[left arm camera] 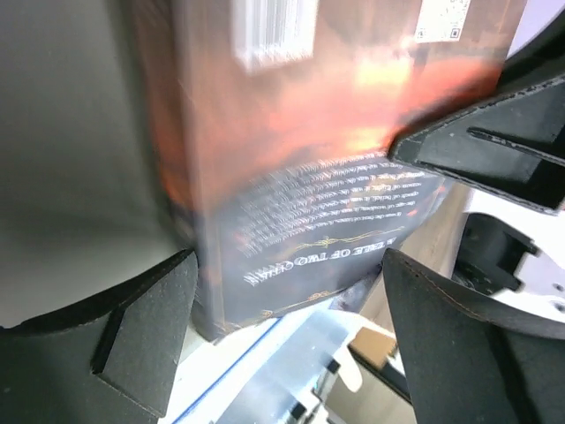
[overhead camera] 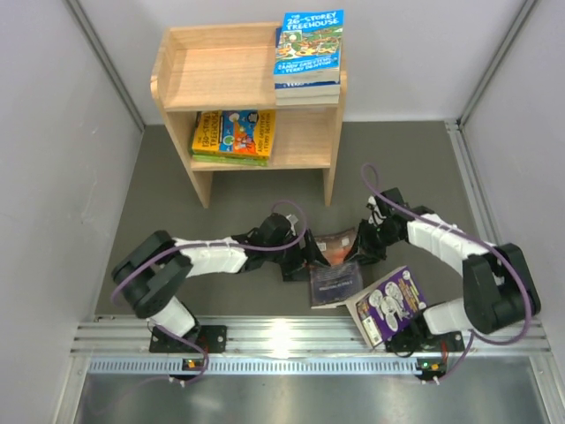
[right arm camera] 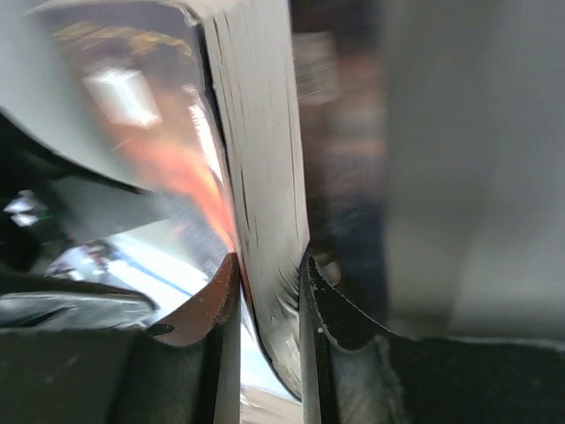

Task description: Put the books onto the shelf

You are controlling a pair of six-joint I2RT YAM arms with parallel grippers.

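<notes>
From overhead I see both arms reaching inward to meet over the middle of the grey table (overhead camera: 238,212). A dark brown book (overhead camera: 336,244) with an orange glow on its cover is between them, in front of the shelf (overhead camera: 221,66) and well apart from it.

My right wrist camera shows the grip. The right gripper (right arm camera: 267,296) is clamped on this book, one finger against the glossy cover and the other against the far side, with the pale page edges running up between them.

My left wrist camera shows the book's back cover with small white print and a barcode. The left gripper (left arm camera: 290,261) has its jaws wide apart, one finger on each side of the book's lower end. I cannot tell whether either finger touches it. The right gripper's black fingers show at the upper right of this view, on the book's edge.

Only the overhead view shows the other books:
- A blue-covered stack (overhead camera: 309,49) lies on the right end of the shelf's top tier.
- A flat pile (overhead camera: 234,134) of yellow, orange and green covers sits at the left of the lower tier.
- A purple book (overhead camera: 391,305) lies beside the held one, near the right arm's base.
</notes>
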